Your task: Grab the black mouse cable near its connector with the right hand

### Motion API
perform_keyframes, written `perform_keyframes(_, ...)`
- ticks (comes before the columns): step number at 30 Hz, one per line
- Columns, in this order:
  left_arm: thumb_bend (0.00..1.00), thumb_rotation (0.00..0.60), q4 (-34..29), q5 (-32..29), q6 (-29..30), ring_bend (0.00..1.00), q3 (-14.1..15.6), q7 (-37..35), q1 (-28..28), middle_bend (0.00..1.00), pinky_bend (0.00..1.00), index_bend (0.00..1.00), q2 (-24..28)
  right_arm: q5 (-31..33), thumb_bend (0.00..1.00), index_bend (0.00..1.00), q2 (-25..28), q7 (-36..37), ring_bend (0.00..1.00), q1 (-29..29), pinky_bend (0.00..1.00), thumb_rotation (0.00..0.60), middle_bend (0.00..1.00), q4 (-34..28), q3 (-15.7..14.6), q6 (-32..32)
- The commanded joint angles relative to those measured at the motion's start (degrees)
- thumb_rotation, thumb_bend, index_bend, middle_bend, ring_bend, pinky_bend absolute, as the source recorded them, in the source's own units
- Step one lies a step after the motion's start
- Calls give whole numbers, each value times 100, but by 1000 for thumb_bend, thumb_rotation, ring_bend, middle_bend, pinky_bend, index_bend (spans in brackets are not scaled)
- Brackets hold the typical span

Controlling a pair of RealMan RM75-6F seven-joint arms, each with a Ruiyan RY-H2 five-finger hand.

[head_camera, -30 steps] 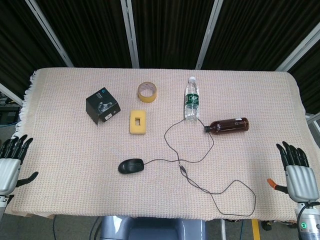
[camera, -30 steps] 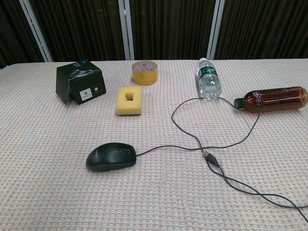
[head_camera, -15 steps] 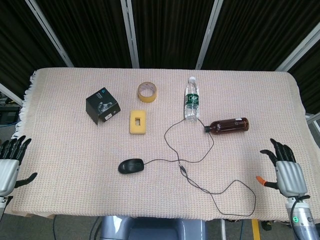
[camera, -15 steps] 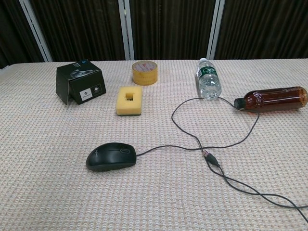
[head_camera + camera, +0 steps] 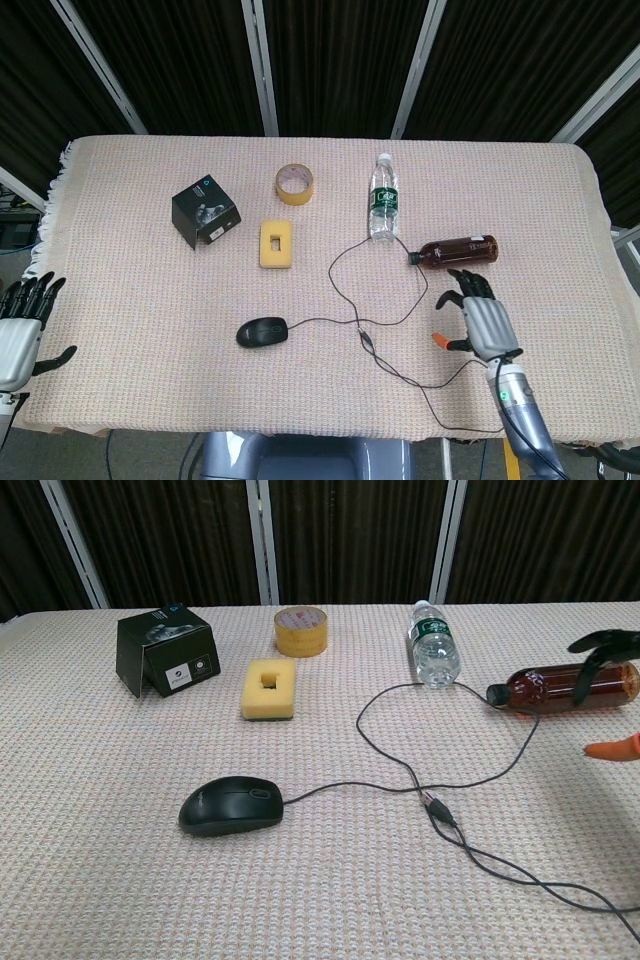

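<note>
A black mouse (image 5: 262, 331) (image 5: 229, 804) lies near the table's front. Its thin black cable (image 5: 340, 262) (image 5: 375, 742) loops back towards the bottles and ends at a small connector (image 5: 367, 337) (image 5: 438, 809). More cable trails from the connector to the front right. My right hand (image 5: 481, 320) hovers over the table right of the connector, fingers spread, holding nothing. Only its fingertips (image 5: 606, 645) show at the chest view's right edge. My left hand (image 5: 20, 328) hangs open off the table's left front corner.
A brown bottle (image 5: 455, 250) lies just behind my right hand. A clear water bottle (image 5: 383, 208) lies beside it. Further left are a yellow sponge (image 5: 276, 244), a tape roll (image 5: 295, 183) and a black box (image 5: 204, 211). A woven cloth (image 5: 130, 290) covers the table.
My right hand has moved from beyond the table's right front corner leftwards and inwards over the table, towards the cable. The left hand has stayed put.
</note>
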Motion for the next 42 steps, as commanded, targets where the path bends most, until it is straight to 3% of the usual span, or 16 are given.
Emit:
perform_keyframes(1,165,600,3,-1,7,0,1,-28,7,0,0,0,13,358,142,460,-530,-521,0,274,0,600,79,-44,13,20)
perform_keyframes(15,165,600,21,-22,-61,0,9,-156,-10,0,0,0,47,912,175,522,-1820,-1265,0,531,0,600,96,327,-176,365)
perform_keyframes(42,166,600,-31,-63,-180,0,18,-252,-61,0,0,1,67,1500,207,484,-2859,-1349,0,787,0,600,61,1428,69,375)
